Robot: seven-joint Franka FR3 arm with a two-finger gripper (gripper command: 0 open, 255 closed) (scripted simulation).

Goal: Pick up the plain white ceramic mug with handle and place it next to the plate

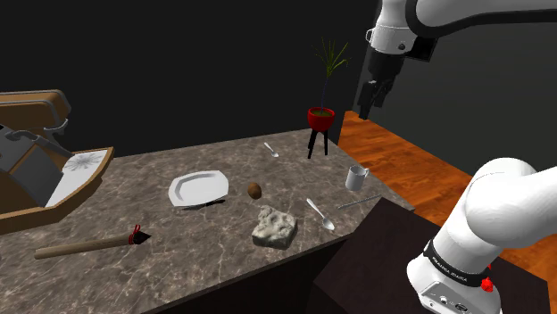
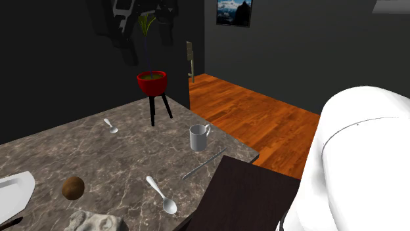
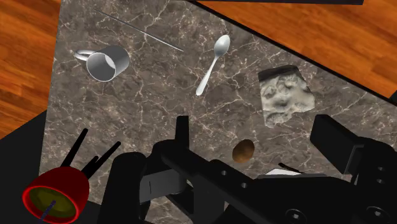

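- Mug [image 1: 357, 177] [image 2: 199, 137] [image 3: 107, 62] — pale grey-white, upright, handle turned toward the wooden floor [image 1: 406, 161] — stands on the marble countertop [image 1: 201, 245] near the corner that borders the floor, close to the edge.
- Plate [image 1: 198, 188] [image 2: 13, 190] is white and lies flat toward the middle of the countertop, well apart from the mug.
- Gripper [image 1: 368, 105] [image 3: 253, 124] hangs high over the mug's end of the countertop. Its black fingers are spread, with nothing between them.
- Potted plant [image 1: 321, 116] [image 2: 152, 81] [image 3: 56, 194] has a red pot on a black tripod. It stands at the far edge near the same corner, apart from the mug.
- Thin metal rod [image 1: 357, 202] [image 2: 204, 164] [image 3: 140, 30] lies just beside the mug, along the near edge.
- Spoon [image 1: 321, 214] [image 2: 161, 195] [image 3: 213, 63] lies near the rod, bowl toward the near edge. A second spoon [image 1: 271, 149] [image 2: 110, 125] lies by the far edge near the plant.
- Brown ball [image 1: 254, 189] [image 2: 73, 188] [image 3: 243, 151] — perhaps a nut or a fruit, too small to tell — rests just beside the plate on the mug's side.
- Grey lump [image 1: 274, 227] [image 2: 89, 221] [image 3: 286, 95], rough like stone, sits near the near edge between the spoon and the plate.
- Wooden stick [image 1: 89, 243] with a red band and a dark tip lies toward the end of the countertop opposite the mug.
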